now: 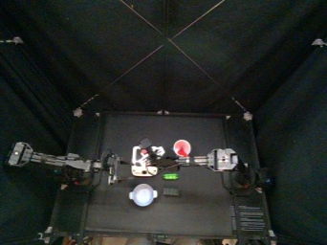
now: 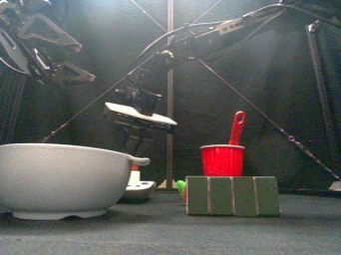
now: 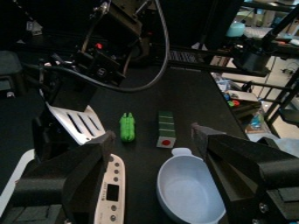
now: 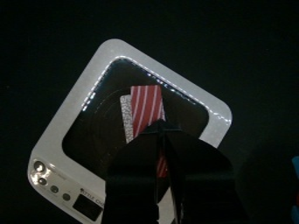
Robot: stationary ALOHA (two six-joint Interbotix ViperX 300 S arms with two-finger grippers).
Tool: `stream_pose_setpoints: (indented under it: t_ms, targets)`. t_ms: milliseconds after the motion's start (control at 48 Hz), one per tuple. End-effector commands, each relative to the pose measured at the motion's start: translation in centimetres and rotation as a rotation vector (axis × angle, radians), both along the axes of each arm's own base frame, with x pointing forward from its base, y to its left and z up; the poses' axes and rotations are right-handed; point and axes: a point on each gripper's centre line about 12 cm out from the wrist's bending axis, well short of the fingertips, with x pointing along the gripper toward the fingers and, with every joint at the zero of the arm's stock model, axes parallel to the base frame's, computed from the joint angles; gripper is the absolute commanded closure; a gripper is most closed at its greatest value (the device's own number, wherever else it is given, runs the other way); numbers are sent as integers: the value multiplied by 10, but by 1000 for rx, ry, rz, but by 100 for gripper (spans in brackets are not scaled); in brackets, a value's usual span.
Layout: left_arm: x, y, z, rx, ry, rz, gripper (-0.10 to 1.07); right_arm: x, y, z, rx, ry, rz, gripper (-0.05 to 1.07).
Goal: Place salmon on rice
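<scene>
The right gripper hangs over the white cooker, its jaws nearly pressed together, probably pinching the salmon on the cooker's plate to lift it. The left gripper hovers beside the cooker, jaws spread.

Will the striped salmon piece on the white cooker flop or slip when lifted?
The salmon looks thin, flat and straight-edged: probably light and fairly stiff. Lying flat on the white cooker, it might slide rather than lift cleanly.
</scene>
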Motion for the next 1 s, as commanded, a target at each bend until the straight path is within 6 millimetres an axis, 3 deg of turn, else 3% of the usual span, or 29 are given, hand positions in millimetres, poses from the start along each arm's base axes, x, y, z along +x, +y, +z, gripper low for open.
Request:
stream_pose_setpoints:
  t_ms: [0,271,604,979]
  targets:
    - [2,1,5,2,-14,3,-5,2,-2,10,8,-27,-7,64]
    - [2,1,4,1,-11,3,-5,4,-2,23,-3,-55,-3,64]
    - [2,1,4,0,-12,4,-5,3,8,67,-104,-119,52,64]
    - [2,1,4,1,-12,3,-5,3,11,68,-105,-116,53,64]
